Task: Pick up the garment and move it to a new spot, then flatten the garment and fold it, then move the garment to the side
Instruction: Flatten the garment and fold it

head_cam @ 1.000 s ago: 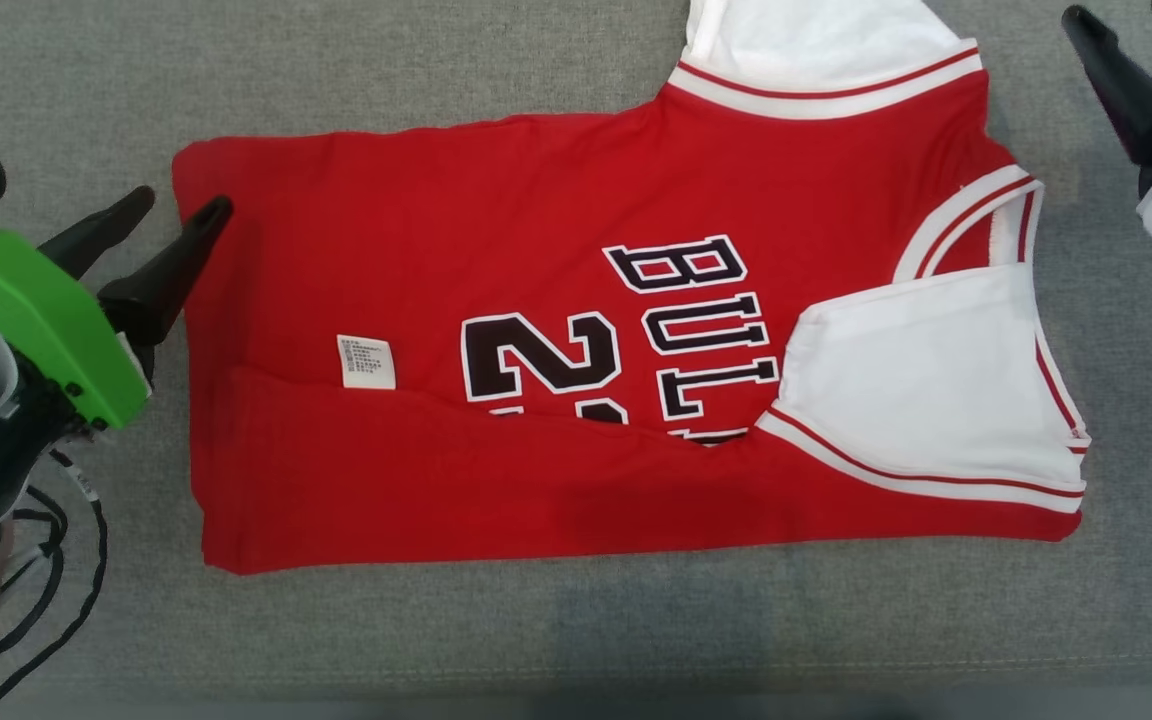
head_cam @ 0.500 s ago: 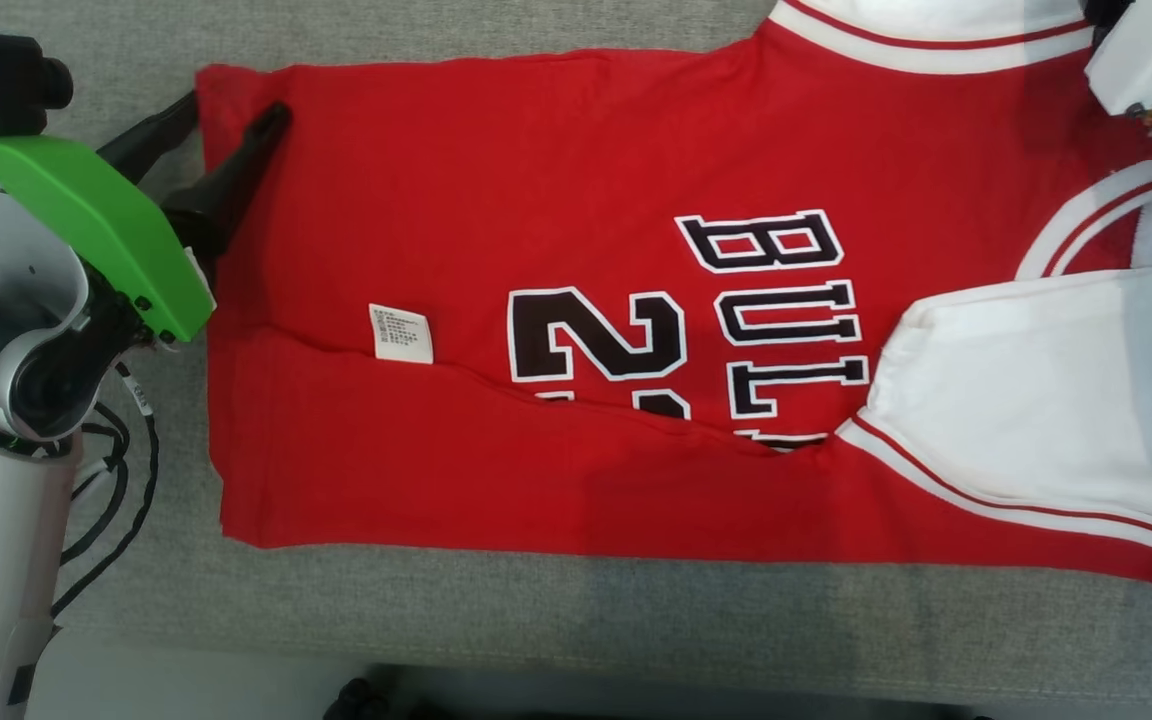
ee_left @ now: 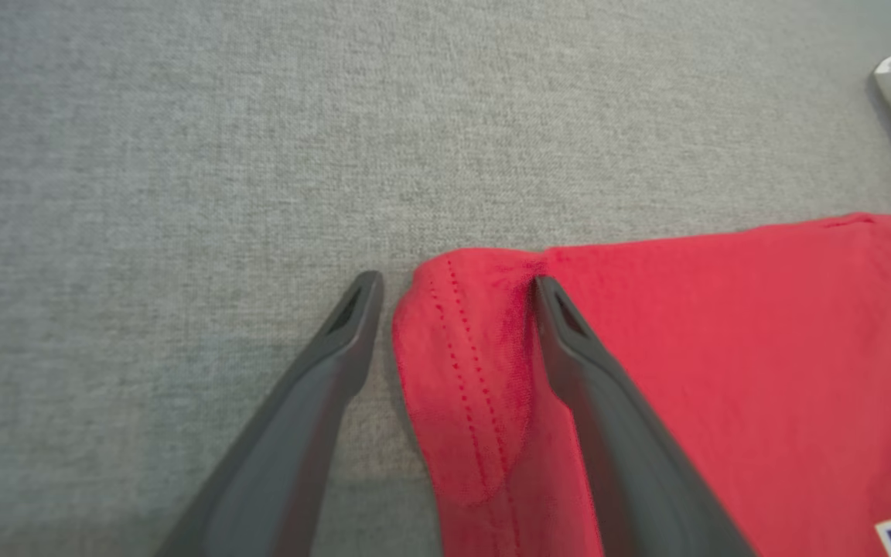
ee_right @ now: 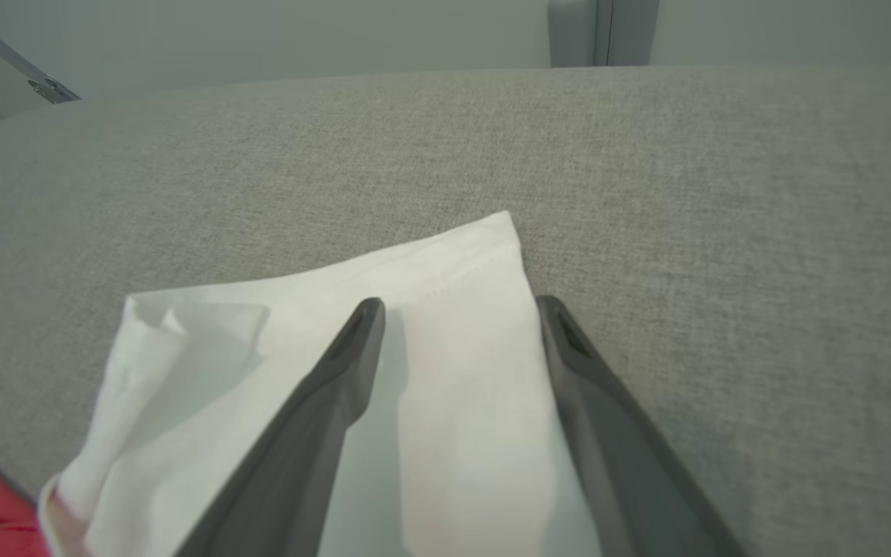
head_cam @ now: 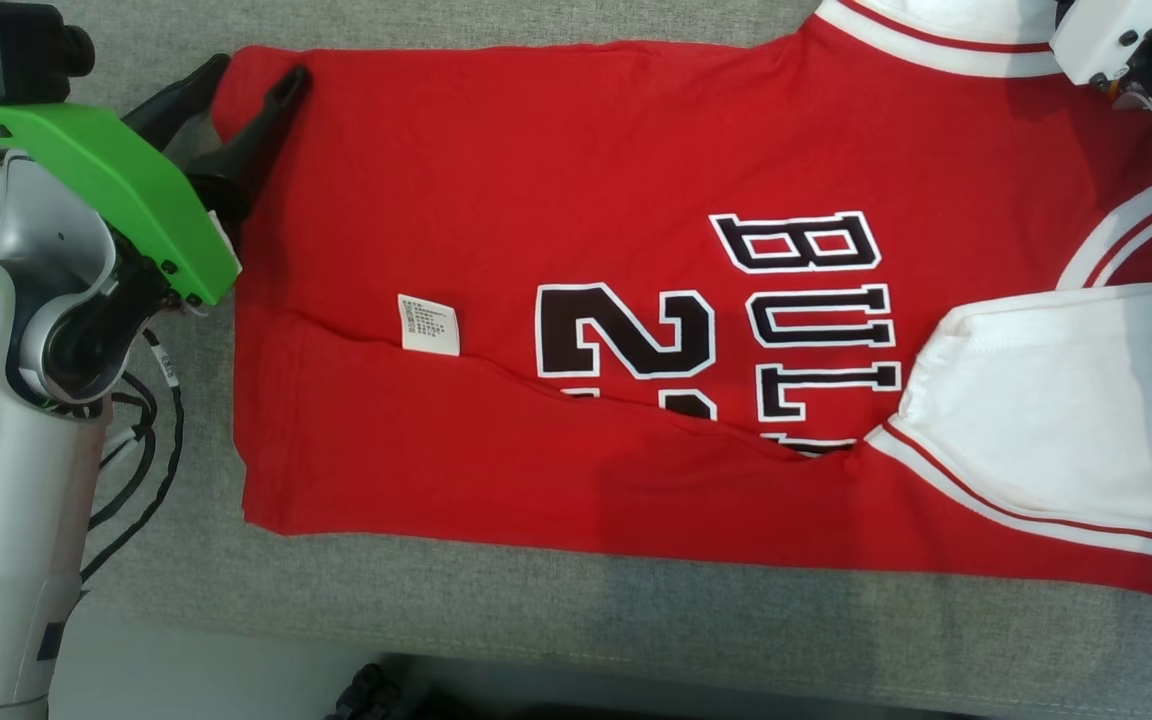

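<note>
Straddling jersey (head_cam: 536, 200) hem corner (ee_left: 461, 371) with left gripper (ee_left: 455, 280), moved in from beside it; wide, empty. Positioning right gripper (ee_right: 459, 303), wide, over white corner (ee_right: 484, 255). Lying part-folded on bench (head_cam: 536, 620). Preparing two-corner pinch for next fold.

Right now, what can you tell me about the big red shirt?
The jersey is red, soft-looking, short-sleeved, with white-and-red striped trim, white panels, black white-edged lettering "BUL" and a number, and a white label. It lies flat on the gray cloth surface, its near edge folded up over part of the print. The open left tool straddles one hem corner; the open right tool hangs over a white corner.
</note>
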### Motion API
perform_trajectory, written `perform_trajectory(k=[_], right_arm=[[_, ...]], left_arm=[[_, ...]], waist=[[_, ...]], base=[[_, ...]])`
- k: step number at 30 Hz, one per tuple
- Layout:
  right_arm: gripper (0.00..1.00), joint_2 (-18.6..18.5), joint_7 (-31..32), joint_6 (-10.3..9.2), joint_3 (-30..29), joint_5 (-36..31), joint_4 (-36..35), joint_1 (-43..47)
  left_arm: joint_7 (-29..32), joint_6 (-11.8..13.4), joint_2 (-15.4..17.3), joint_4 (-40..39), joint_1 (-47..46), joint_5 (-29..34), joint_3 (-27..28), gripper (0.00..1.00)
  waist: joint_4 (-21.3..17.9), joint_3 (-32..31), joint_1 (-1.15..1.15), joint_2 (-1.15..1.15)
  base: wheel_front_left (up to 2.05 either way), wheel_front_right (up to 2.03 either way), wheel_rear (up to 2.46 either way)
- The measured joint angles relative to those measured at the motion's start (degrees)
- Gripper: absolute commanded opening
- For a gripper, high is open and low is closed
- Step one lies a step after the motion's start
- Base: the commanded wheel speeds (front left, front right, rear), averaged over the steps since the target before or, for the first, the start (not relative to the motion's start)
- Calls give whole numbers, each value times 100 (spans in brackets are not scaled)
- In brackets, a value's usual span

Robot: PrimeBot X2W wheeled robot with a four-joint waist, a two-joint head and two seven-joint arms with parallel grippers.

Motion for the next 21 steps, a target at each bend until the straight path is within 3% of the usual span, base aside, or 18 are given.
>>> perform_trajectory(k=[1,2,4,5,7,9,15,16,18,19,21], right_arm=[[50,25,-13,10,1,1,44,-32],[30,51,-18,27,7,1,94,-59],[5,82,-81,89,21,1,199,-104],[1,93,-152,100,22,0,277,-104],[8,93,-243,108,23,0,416,-104],[42,92,-275,109,20,-1,510,-104],[48,0,-369,199,-10,-52,778,-108],[43,-34,-377,199,-22,-52,831,-110],[21,-54,-420,198,-46,-52,914,-126],[0,-46,-421,198,-53,-52,948,-143],[0,19,-485,204,-32,-52,1003,-207]], left_arm=[[-2,-3,-23,23,-24,-14,-30,17],[-3,-4,-31,32,-45,-26,-66,0],[-8,-4,-34,86,-96,-55,-132,0],[-32,-8,-48,157,-120,-55,-164,0],[-81,-24,-123,236,-133,-55,-227,0],[-100,-25,-137,297,-144,-57,-281,0],[-144,-30,-207,442,-175,-160,-450,0],[-172,-30,-221,465,-176,-160,-490,0],[-172,-30,-256,501,-186,-171,-535,0],[-172,-30,-259,502,-194,-193,-563,0],[-175,-30,-257,503,-196,-194,-623,0]], waist=[[3,1,0,0],[6,3,0,0],[15,0,0,0],[20,-11,0,0],[28,-49,0,0],[40,-91,0,0],[119,-177,0,0],[138,-191,0,0],[176,-217,0,0],[195,-227,0,0],[215,-243,0,0]], base=[[0,0,0],[0,0,0],[0,0,0],[0,0,0],[0,0,0],[0,0,0],[0,0,0],[0,0,0],[0,0,0],[0,0,0],[0,0,0]])
